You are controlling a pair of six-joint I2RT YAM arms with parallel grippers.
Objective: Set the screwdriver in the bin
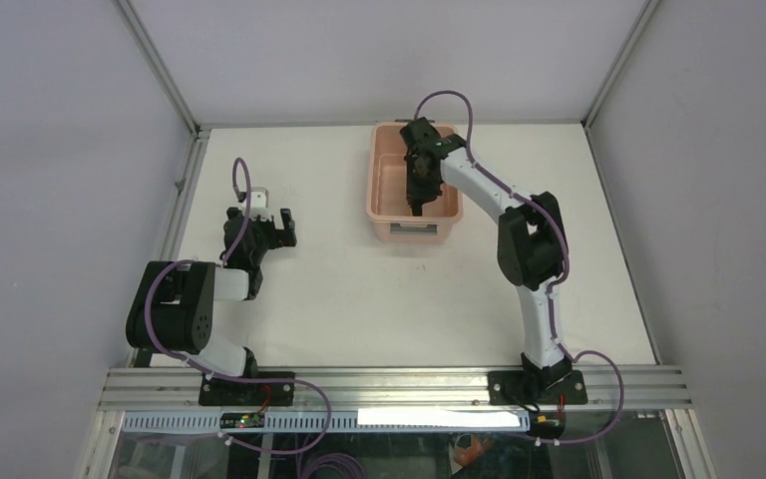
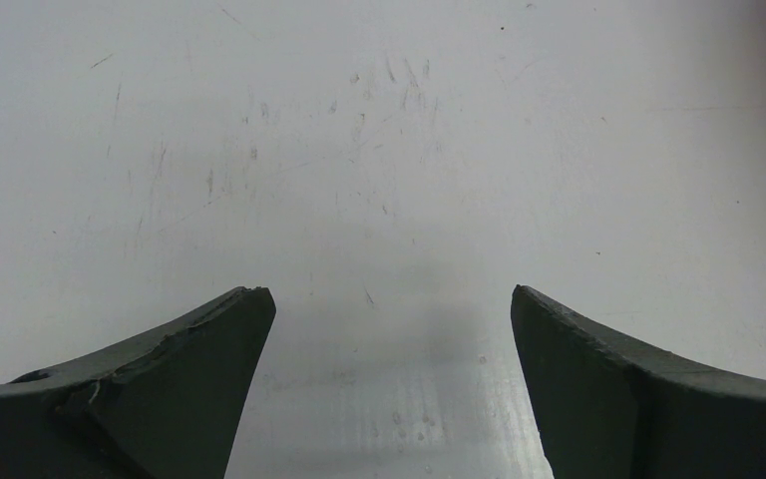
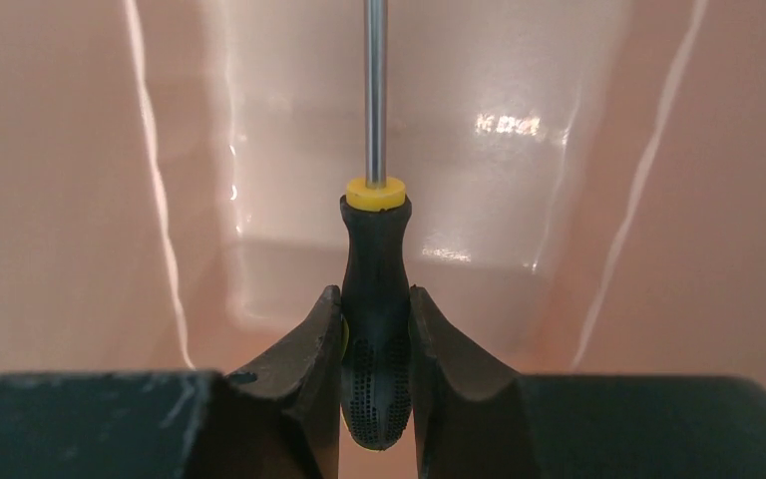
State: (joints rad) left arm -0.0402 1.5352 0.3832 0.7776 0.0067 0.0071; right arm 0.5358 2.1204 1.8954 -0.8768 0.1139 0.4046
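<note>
The pink bin (image 1: 389, 215) stands at the back middle of the table. My right gripper (image 1: 417, 200) reaches down inside it. In the right wrist view the gripper (image 3: 375, 295) is shut on the screwdriver (image 3: 375, 259) by its black and yellow handle, the thin shaft pointing away over the bin's pink floor (image 3: 80, 200). In the top view the screwdriver is hidden by the gripper. My left gripper (image 1: 277, 228) is open and empty over the bare table at the left; its fingers (image 2: 209, 349) stand wide apart in the left wrist view.
The white table (image 1: 359, 299) is ringed by grey walls and metal frame posts. An aluminium rail (image 1: 389, 384) runs along the near edge where both arm bases are bolted.
</note>
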